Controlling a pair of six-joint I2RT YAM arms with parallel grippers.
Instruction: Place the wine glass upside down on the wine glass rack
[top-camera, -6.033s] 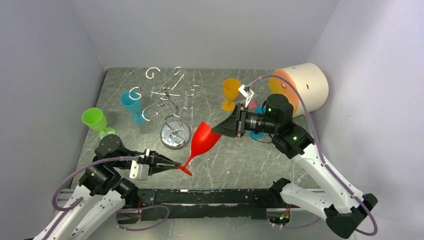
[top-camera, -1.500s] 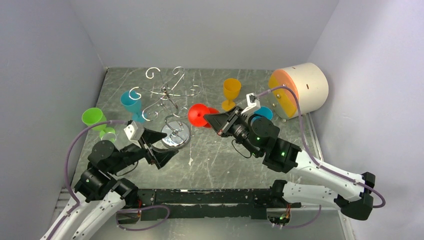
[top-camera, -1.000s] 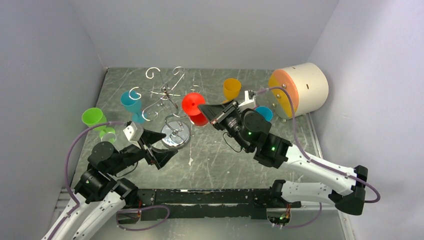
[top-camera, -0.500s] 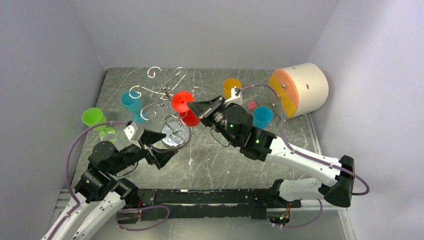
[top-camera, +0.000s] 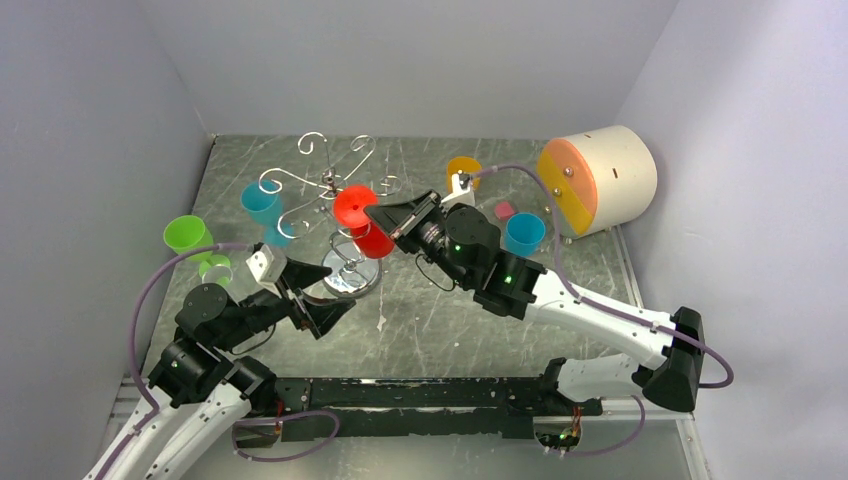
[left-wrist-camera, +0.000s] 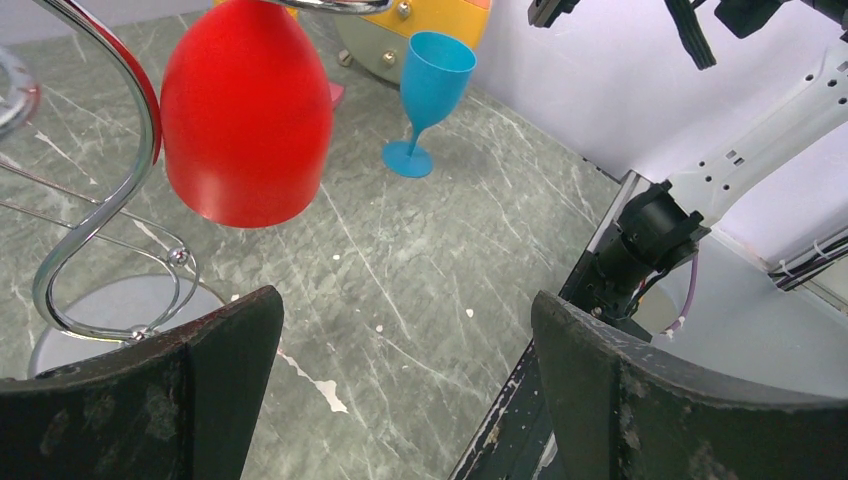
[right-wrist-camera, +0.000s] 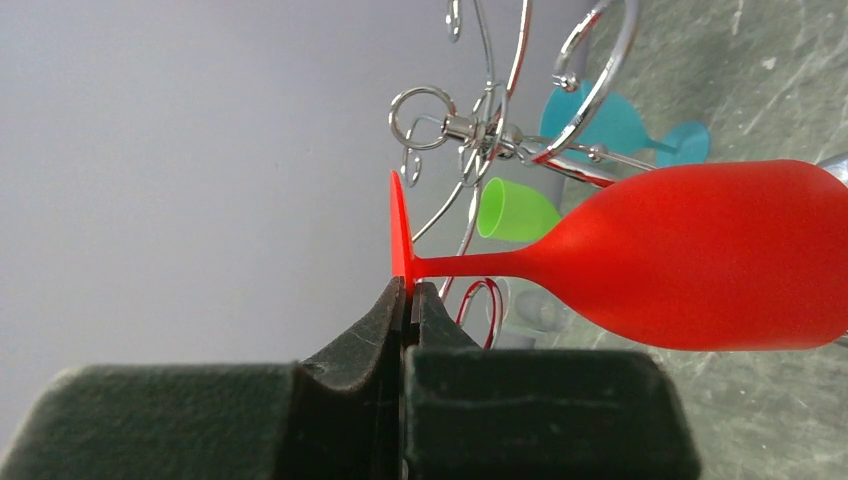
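Pinching the red wine glass (right-wrist-camera: 700, 260) by the foot with the right gripper (right-wrist-camera: 410, 300), bowl down, beside the wine glass rack (top-camera: 330, 185) arms. Holding the left gripper (left-wrist-camera: 400, 320) spread wide near the rack's base.

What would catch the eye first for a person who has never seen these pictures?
The bright red wine glass stands out: the right gripper pinches the edge of its foot and holds it in the air, bowl down, close beside the silver wine glass rack at mid-table. Next comes the big cream cylinder with an orange face in the far right corner.
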